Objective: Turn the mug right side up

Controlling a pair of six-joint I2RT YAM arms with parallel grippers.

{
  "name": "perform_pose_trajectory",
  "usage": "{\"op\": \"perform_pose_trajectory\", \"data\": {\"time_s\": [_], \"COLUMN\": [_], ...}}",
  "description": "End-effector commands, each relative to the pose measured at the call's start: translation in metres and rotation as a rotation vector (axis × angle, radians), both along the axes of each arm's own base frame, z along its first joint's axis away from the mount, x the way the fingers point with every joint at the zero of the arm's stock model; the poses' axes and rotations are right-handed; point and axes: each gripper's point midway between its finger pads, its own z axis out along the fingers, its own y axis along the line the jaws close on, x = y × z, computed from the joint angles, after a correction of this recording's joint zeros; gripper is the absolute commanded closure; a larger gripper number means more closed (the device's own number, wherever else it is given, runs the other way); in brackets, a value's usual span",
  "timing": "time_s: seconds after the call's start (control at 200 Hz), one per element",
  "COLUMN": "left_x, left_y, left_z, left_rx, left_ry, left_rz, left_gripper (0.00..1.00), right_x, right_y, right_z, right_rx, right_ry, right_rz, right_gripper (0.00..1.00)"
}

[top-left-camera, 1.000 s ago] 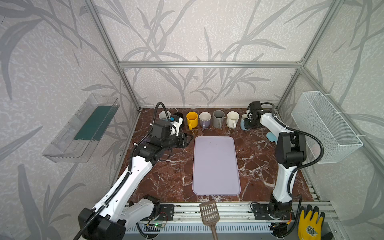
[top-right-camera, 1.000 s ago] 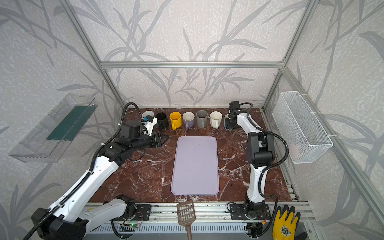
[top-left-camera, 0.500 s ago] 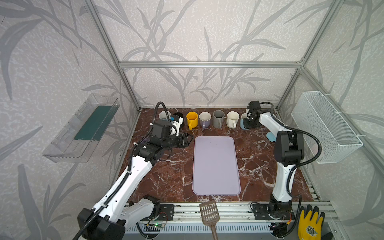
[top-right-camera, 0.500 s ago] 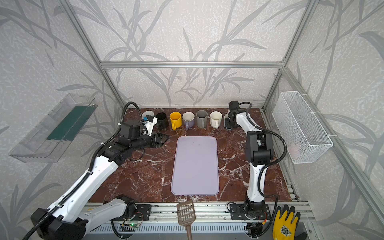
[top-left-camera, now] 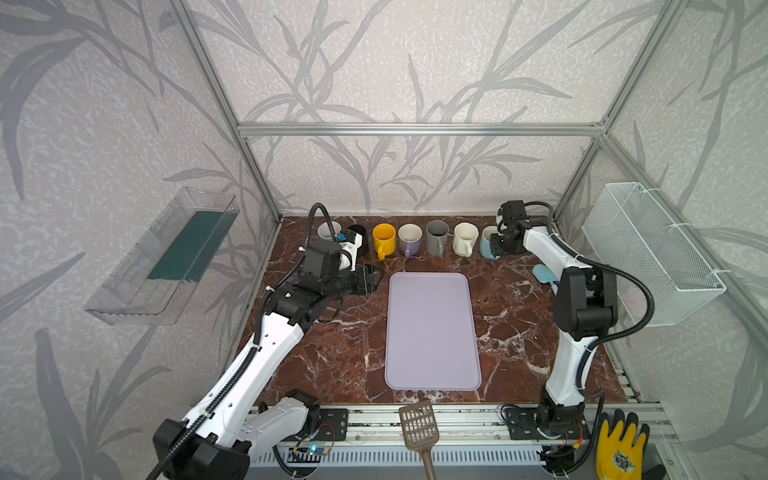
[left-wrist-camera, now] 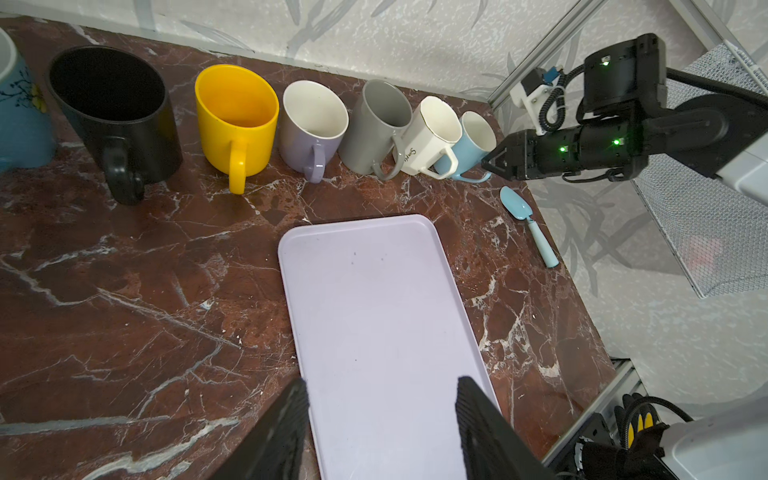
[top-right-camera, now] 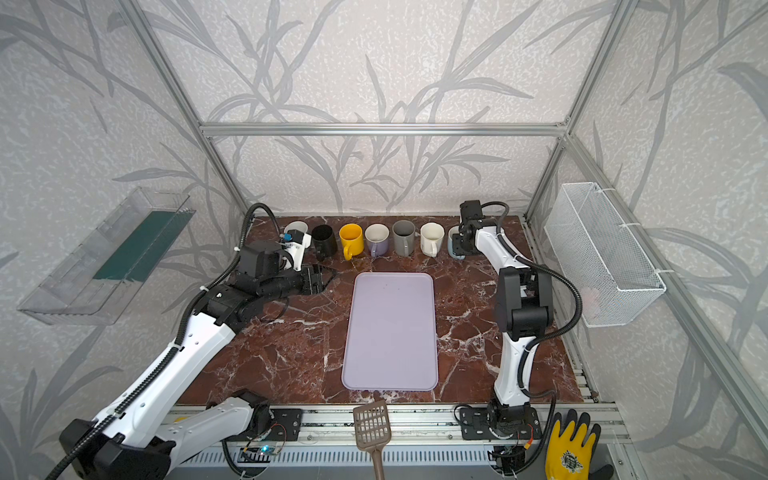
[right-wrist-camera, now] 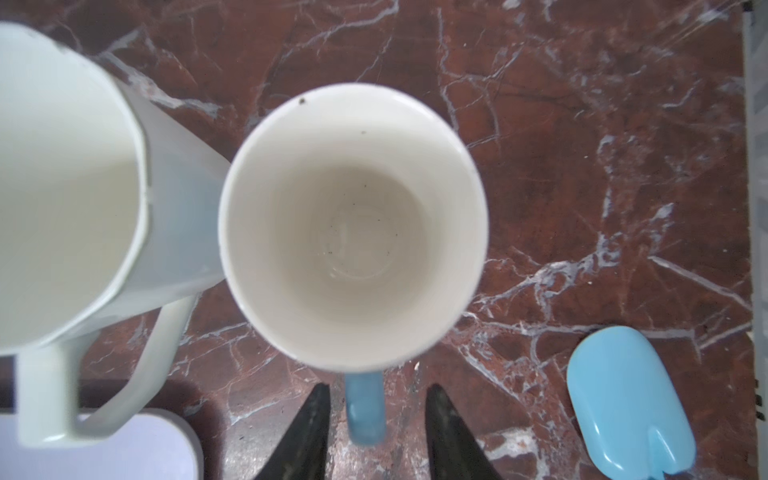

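Mug handle [right-wrist-camera: 365, 409] inside part-open right hand [right-wrist-camera: 377, 388]

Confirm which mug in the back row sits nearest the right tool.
The light blue mug at the row's right end, next to the white mug. Its handle sits inside the open right tool; no other mug is that close.

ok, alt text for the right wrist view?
Straight down into an upright blue mug, empty, white inside; its handle sits untouched between the open jaws of the right gripper. A white mug, a blue spoon and a tray corner are nearby on the marble table.
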Motion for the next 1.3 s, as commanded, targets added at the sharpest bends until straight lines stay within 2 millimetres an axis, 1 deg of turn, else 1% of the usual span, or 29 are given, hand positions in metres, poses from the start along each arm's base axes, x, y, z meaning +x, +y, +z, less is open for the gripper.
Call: {"op": "perform_pose_trajectory", "data": {"time_s": [0.0, 0.08, 0.135, 0.15, 0.155, 0.17, 0.245, 0.285, 0.3, 0.33, 0.375, 0.385, 0.395, 0.41, 0.455, 0.585, 0.605, 0.625, 0.635, 0.65, 0.685, 0.785, 0.865, 0.905, 0.965, 1.055, 1.11, 1.21, 1.299], "left_x": [-0.002, 0.0, 0.003, 0.004, 0.004, 0.005, 0.009, 0.012, 0.012, 0.014, 0.016, 0.017, 0.017, 0.018, 0.02, 0.029, 0.03, 0.031, 0.032, 0.033, 0.037, 0.049, 0.057, 0.059, 0.063, 0.068, 0.07, 0.07, 0.069], "left_y": [0.008, 0.01, 0.012, 0.013, 0.013, 0.013, 0.016, 0.018, 0.019, 0.02, 0.021, 0.021, 0.022, 0.022, 0.025, 0.035, 0.036, 0.038, 0.04, 0.042, 0.049, 0.075, 0.094, 0.102, 0.117, 0.135, 0.149, 0.17, 0.176], "left_z": [0.019, 0.032, 0.045, 0.048, 0.048, 0.051, 0.063, 0.068, 0.07, 0.073, 0.078, 0.079, 0.08, 0.08, 0.084, 0.092, 0.093, 0.093, 0.093, 0.093, 0.093, 0.086, 0.077, 0.072, 0.063, 0.041, 0.028, -0.004, -0.029], "left_rx": [0.024, 0.035, 0.045, 0.048, 0.05, 0.053, 0.074, 0.088, 0.091, 0.101, 0.116, 0.12, 0.123, 0.13, 0.148, 0.203, 0.213, 0.225, 0.232, 0.241, 0.267, 0.377, 0.469, 0.506, 0.544, 0.567, 0.579, 0.598, 0.583], "left_ry": [-0.062, -0.086, -0.11, -0.115, -0.115, -0.12, -0.141, -0.15, -0.155, -0.162, -0.172, -0.172, -0.175, -0.176, -0.183, -0.231, -0.242, -0.251, -0.255, -0.262, -0.274, -0.286, -0.314, -0.338, -0.367, -0.389, -0.401, -0.424, -0.448], "left_rz": [0.027, 0.032, 0.04, 0.045, 0.045, 0.046, 0.059, 0.069, 0.071, 0.074, 0.077, 0.078, 0.08, 0.081, 0.089, 0.131, 0.134, 0.14, 0.147, 0.156, 0.188, 0.312, 0.384, 0.416, 0.486, 0.545, 0.61, 0.701, 0.699], "left_gripper": [0.39, 0.37, 0.35, 0.35, 0.35, 0.34, 0.33, 0.33, 0.33, 0.32, 0.31, 0.3, 0.21, 0.13, 0.01, 0.01, 0.01, 0.01, 0.01, 0.01, 0.01, 0.01, 0.01, 0.01, 0.01, 0.01, 0.01, 0.01, 0.01], "right_x": [-0.009, -0.022, -0.032, -0.034, -0.036, -0.039, -0.053, -0.061, -0.064, -0.07, -0.08, -0.083, -0.085, -0.088, -0.097, -0.122, -0.125, -0.128, -0.129, -0.13, -0.134, -0.142, -0.143, -0.143, -0.144, -0.147, -0.147, -0.145, -0.142], "right_y": [-0.003, -0.001, 0.0, 0.0, 0.0, 0.001, 0.003, 0.005, 0.005, 0.006, 0.007, 0.007, 0.007, 0.007, 0.005, -0.003, -0.004, -0.004, -0.005, -0.005, -0.007, -0.013, -0.008, -0.009, -0.016, -0.02, -0.021, -0.019, -0.018], "right_z": [0.04, 0.055, 0.066, 0.063, 0.07, 0.077, 0.093, 0.103, 0.107, 0.111, 0.12, 0.122, 0.123, 0.127, 0.134, 0.153, 0.155, 0.157, 0.158, 0.16, 0.161, 0.157, 0.15, 0.143, 0.133, 0.12, 0.112, 0.102, 0.09], "right_rx": [0.042, 0.118, 0.156, 0.162, 0.164, 0.169, 0.187, 0.199, 0.203, 0.211, 0.218, 0.219, 0.219, 0.216, 0.21, 0.169, 0.163, 0.161, 0.16, 0.158, 0.152, 0.125, 0.109, 0.107, 0.105, 0.105, 0.111, 0.131, 0.116], "right_ry": [-0.082, -0.114, -0.149, -0.145, -0.162, -0.182, -0.242, -0.277, -0.289, -0.307, -0.337, -0.343, -0.348, -0.359, -0.388, -0.489, -0.505, -0.522, -0.532, -0.541, -0.564, -0.594, -0.628, -0.648, -0.675, -0.705, -0.727, -0.757, -0.751], "right_rz": [-0.006, -0.003, -0.001, -0.001, 0.001, 0.003, 0.019, 0.029, 0.029, 0.036, 0.044, 0.045, 0.046, 0.049, 0.053, 0.049, 0.051, 0.051, 0.051, 0.051, 0.045, 0.029, 0.082, 0.081, 0.025, 0.003, -0.013, -0.006, 0.006], "right_gripper": [0.58, 0.57, 0.56, 0.56, 0.55, 0.55, 0.54, 0.51, 0.44, 0.38, 0.35, 0.33, 0.31, 0.3, 0.29, 0.27, 0.22, 0.1, 0.03, 0.0, 0.01, 0.01, 0.01, 0.01, 0.01, 0.01, 0.01, 0.01, 0.01]}}
